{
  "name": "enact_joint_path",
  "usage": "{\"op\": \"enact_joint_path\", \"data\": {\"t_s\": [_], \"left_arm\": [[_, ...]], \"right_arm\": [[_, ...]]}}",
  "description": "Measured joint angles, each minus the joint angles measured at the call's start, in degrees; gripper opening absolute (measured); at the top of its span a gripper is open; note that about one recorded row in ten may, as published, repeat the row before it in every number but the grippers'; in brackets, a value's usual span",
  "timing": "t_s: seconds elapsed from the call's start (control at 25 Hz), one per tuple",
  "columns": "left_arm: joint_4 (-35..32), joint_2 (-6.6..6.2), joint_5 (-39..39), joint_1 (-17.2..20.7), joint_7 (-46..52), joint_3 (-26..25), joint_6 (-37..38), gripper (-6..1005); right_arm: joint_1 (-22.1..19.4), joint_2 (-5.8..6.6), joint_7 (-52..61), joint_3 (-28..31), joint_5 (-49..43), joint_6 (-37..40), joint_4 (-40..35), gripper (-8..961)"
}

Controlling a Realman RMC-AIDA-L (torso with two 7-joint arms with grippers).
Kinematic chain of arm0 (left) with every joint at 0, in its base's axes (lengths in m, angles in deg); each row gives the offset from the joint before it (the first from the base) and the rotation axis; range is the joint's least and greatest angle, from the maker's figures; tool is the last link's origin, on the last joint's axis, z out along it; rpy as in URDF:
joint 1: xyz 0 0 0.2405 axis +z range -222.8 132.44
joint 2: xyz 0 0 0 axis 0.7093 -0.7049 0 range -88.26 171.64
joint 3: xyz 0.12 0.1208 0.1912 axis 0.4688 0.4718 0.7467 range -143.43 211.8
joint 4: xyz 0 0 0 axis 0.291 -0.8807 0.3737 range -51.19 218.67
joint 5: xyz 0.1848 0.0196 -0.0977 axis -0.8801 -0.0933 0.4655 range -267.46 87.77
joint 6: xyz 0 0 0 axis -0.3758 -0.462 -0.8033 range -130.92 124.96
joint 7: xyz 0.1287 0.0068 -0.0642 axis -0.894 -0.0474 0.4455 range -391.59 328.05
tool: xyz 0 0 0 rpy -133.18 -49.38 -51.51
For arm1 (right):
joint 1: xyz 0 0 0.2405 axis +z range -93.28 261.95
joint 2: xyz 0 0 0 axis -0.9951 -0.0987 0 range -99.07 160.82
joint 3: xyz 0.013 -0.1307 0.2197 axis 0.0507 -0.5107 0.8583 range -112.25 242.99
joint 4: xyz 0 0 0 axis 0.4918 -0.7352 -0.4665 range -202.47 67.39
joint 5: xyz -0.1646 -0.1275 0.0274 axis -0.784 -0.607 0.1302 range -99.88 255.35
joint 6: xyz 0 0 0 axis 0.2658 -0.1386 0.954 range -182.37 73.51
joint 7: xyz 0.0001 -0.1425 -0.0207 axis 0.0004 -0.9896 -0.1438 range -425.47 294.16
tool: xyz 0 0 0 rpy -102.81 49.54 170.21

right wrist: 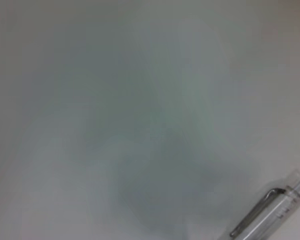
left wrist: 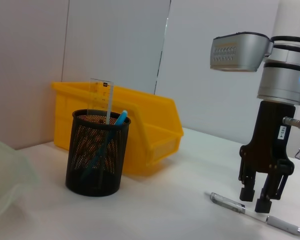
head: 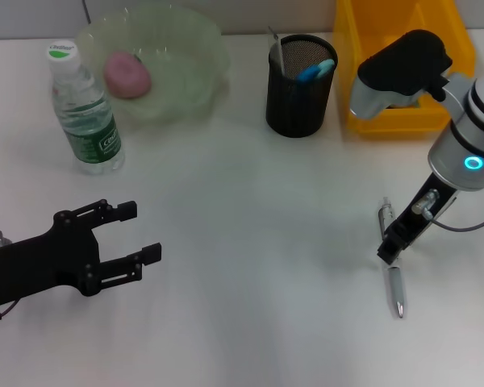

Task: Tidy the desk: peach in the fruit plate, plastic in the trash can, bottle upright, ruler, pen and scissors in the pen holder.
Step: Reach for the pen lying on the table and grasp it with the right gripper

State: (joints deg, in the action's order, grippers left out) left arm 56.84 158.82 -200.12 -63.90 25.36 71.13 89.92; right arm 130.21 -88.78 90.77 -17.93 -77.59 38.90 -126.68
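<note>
1. Black left gripper [head: 143, 234] hovers at the lower left, fingers spread wide, gripping nothing.
2. Upper left: bottle [head: 82, 109] upright, peach [head: 127, 75] in the fruit plate [head: 195, 50].
3. Top centre, the pen holder [head: 299, 89] carries the ruler [left wrist: 102, 100].
4. Lower right, the right gripper [head: 390, 251] straddles the pen [head: 393, 262] on the desk [head: 258, 258], fingers parted.

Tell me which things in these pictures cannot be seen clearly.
- Pen: its middle is hidden by the right gripper in the head view; the right wrist view cuts it off at the edge.
- Scissors: only blue handles show above the holder; mesh hides the rest.
- Bin: the right arm covers its contents.
</note>
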Motion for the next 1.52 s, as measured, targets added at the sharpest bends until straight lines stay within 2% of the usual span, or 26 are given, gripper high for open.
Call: {"op": "enact_joint_path", "data": {"t_s": [0.76, 1.52], "left_arm": [[-0.4, 0.12, 0.1, 0.4, -0.4, 0.0, 0.6, 788], [-0.4, 0.0, 0.2, 0.3, -0.5, 0.0, 0.6, 789]], "right_arm": [[0.4, -0.05, 0.4, -3.7, 0.5, -1.6, 0.7, 431], [0.6, -0.1, 0.5, -4.3, 0.5, -2.0, 1.3, 390]]}}
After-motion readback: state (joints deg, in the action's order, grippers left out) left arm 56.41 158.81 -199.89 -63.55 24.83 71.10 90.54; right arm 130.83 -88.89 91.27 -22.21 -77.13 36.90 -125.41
